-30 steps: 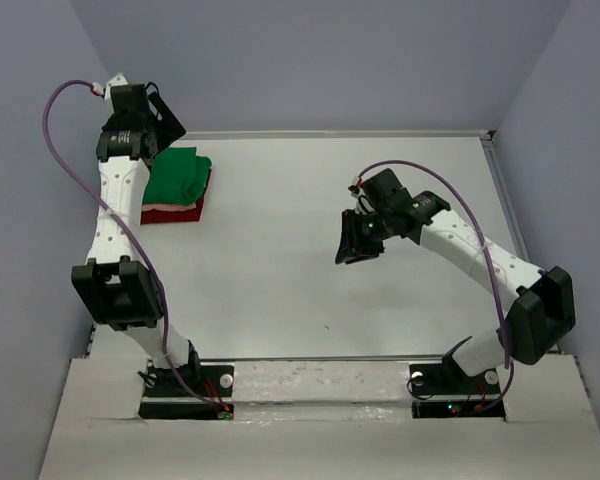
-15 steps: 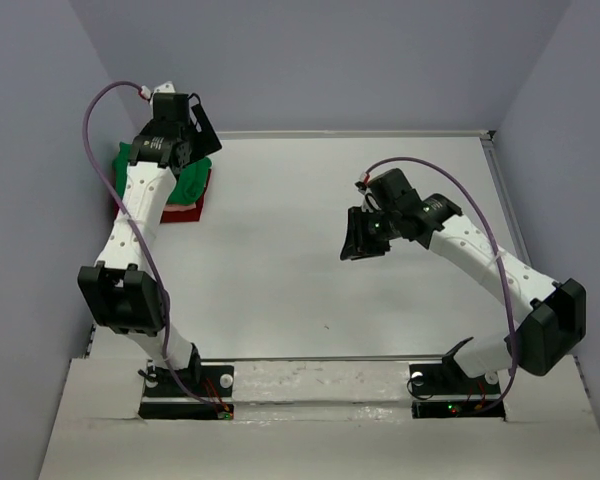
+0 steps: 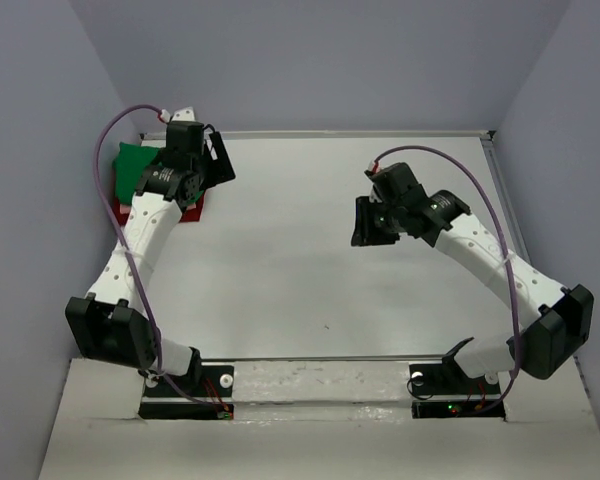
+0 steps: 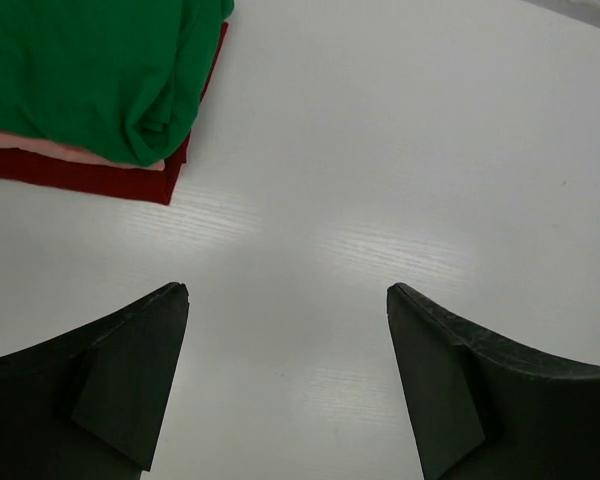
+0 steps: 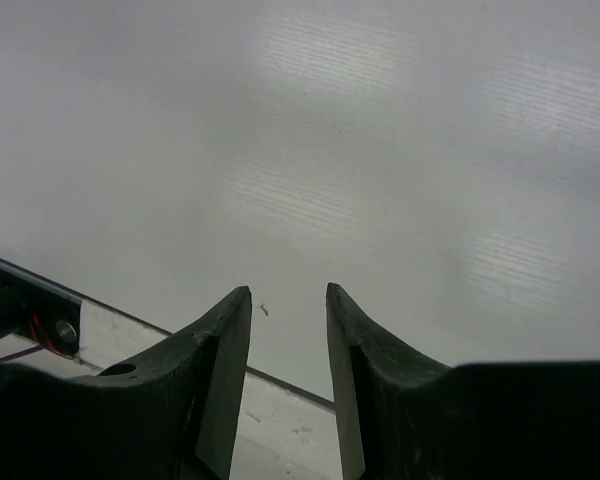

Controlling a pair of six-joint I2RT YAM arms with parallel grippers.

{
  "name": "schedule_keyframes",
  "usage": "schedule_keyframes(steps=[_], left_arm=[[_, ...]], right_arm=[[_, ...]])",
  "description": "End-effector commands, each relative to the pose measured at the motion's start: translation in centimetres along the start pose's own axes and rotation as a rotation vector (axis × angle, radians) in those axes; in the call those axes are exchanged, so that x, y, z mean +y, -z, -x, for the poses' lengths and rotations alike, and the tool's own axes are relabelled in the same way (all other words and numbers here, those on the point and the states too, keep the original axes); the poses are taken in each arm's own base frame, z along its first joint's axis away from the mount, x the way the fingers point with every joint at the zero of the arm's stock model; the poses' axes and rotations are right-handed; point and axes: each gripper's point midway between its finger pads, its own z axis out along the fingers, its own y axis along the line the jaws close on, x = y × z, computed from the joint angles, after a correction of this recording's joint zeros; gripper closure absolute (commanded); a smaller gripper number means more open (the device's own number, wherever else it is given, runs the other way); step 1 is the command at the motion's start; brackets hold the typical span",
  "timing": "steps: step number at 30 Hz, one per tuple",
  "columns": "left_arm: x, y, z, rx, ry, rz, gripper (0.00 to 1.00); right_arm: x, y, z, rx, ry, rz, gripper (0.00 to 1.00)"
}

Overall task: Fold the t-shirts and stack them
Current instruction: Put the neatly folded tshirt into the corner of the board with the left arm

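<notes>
t-shirts [image 3: 128,162] stacked far-left, left arm [image 3: 145,228] partly covering

Three folded t-shirts [image 4: 130,120], one stack, far-left corner of counter [image 3: 330,230]. Bright green tee [image 4: 90,70] on top; salmon-pink tee [image 4: 80,155] mid, only edge showing; dark red tee [image 4: 80,177] at bottom.

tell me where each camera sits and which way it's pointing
Top external: above and behind the bases, looking down on the table; both whole arms show, left gripper by the t-shirts, right gripper mid-table.
Left wrist: on the left arm, angled down at the table; its wide-spread fingers show.
Right wrist: on the right arm, facing back toward the table's near edge; its fingers, slightly apart, show.
Shared: top and left wrist both see the t-shirts, green uppermost.
</notes>
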Motion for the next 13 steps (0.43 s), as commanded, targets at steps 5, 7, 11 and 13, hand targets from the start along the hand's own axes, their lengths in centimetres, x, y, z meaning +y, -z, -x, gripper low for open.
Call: schedule_keyframes(steps=[5, 7, 11, 13], left_arm=[[-1.5, 3.2, 1.3, -0.085, 0.006, -0.078, 0.1], [-1.8, 3.7, 1.7, -0.099, -0.003, -0.077, 0.1], [-2.4, 4.3, 2.0, -0.11, -0.018, -0.082, 0.1], [-2.8, 4.4, 2.0, -0.111, -0.022, -0.091, 0.1]], right_arm=[[2.2, 4.7, 7.1, -0.233, 0.056, 0.027, 0.56], [3.0, 5.1, 7.4, -0.237, 0.068, 0.064, 0.55], [2.7, 6.0, 8.3, -0.29, 0.055, 0.043, 0.51], [2.9, 6.2, 8.2, -0.291, 0.078, 0.056, 0.47]])
